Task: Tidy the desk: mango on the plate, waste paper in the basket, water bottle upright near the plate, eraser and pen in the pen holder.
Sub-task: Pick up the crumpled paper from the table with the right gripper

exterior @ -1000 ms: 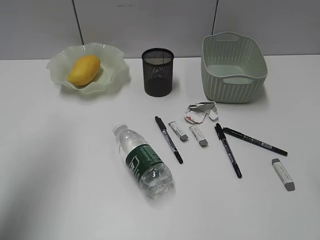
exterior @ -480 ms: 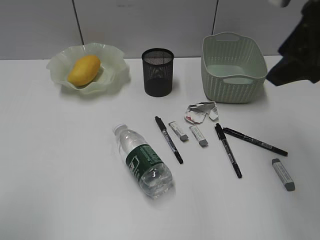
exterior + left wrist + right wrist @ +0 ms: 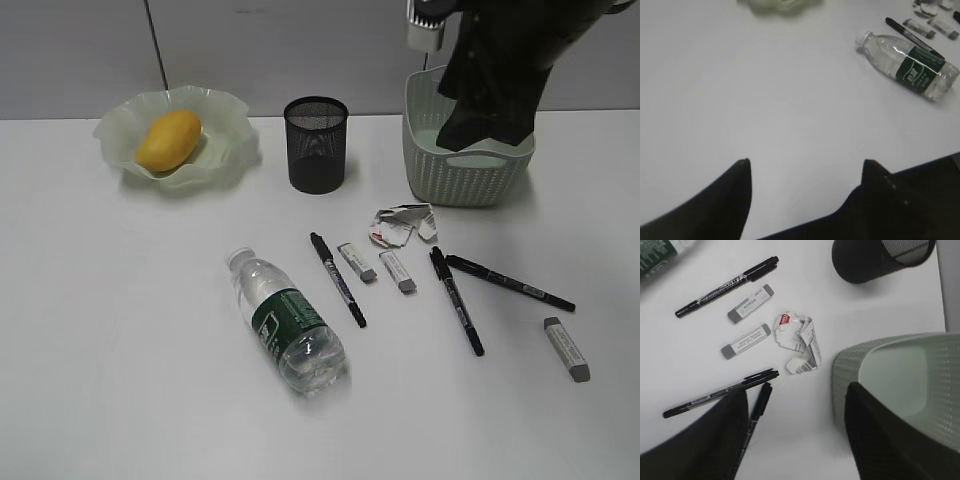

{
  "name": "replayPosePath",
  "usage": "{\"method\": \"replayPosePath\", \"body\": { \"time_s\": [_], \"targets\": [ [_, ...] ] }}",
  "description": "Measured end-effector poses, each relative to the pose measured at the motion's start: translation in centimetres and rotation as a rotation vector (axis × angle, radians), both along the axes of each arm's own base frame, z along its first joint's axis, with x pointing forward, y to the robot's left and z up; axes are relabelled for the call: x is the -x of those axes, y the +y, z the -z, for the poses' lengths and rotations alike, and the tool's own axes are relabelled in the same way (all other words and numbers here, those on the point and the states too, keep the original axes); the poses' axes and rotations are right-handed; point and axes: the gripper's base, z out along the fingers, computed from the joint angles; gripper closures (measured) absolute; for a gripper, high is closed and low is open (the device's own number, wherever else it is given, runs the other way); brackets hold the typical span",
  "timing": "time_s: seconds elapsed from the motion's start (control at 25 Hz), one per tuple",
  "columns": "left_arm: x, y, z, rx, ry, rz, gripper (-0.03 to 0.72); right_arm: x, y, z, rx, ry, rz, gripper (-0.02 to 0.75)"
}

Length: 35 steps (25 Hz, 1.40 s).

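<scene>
Three pens, three erasers loose on desk (image 3: pixel 120 330). Pen (image 3: pixel 337 279) just right of bottle (image 3: pixel 286 322), angled; two erasers (image 3: pixel 356 261) (image 3: pixel 397 271) side by side right of it. Two more pens (image 3: pixel 456 300) (image 3: pixel 509 283) further right, tips near each other at top, splayed apart lower down. Third eraser (image 3: pixel 566 348) alone at far right front.

Mango (image 3: pixel 168 139) on plate (image 3: pixel 228 130), back left. Holder (image 3: pixel 316 144) upright behind centre, between plate and basket (image 3: pixel 466 165), nothing visible inside from right wrist view. Paper (image 3: pixel 402 223) on desk just in front of basket, behind erasers, not touching either. Bottle on its side, cap toward back left, base toward front; well apart from plate.

Right arm (image 3: pixel 505 60) down from top right, hanging over basket, covering part of rear rim and interior. Right gripper (image 3: pixel 795 425) spread apart, holding nothing: one finger (image 3: pixel 715 435) over the two right-hand pens, other finger (image 3: pixel 880 440) over basket near wall. Paper in gap ahead of fingers, closer to basket side.

Left gripper (image 3: pixel 805 167) apart, holding nothing, over bare desk; not seen in exterior view. Bottle in left wrist view at upper right, pen and two erasers beyond it, edge of plate at top.
</scene>
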Motion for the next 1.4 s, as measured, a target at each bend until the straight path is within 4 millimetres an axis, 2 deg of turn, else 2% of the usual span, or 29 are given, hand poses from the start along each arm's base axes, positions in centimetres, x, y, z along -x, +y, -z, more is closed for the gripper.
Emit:
{"method": "replayPosePath", "body": {
  "time_s": [0.12,0.24,0.4,0.68,1.16,1.4],
  "targets": [
    [0.4,0.1,1.3,0.013,-0.067,-0.006,0.171,-1.4,1.0,1.5,0.050,-0.005,-0.095,0.249],
    [0.8,0.2,2.2,0.024,-0.139,-0.012,0.171,-2.4,1.6,3.2,0.073,0.017,-0.115,0.249],
    [1.7,0.4,2.3,0.031,-0.210,-0.016,0.176,-3.3,1.9,5.4,0.113,0.033,-0.129,0.249],
    [1.7,0.3,2.4,0.039,-0.211,-0.012,0.179,-5.4,2.4,8.8,0.153,-0.029,-0.141,0.249],
    [1.7,0.3,2.4,0.039,-0.211,-0.011,0.179,-6.8,2.9,14.2,0.188,-0.003,-0.152,0.252],
    [1.7,0.3,2.4,0.039,-0.211,-0.011,0.179,-7.1,2.7,15.1,0.231,-0.021,-0.177,0.332]
  ]
}}
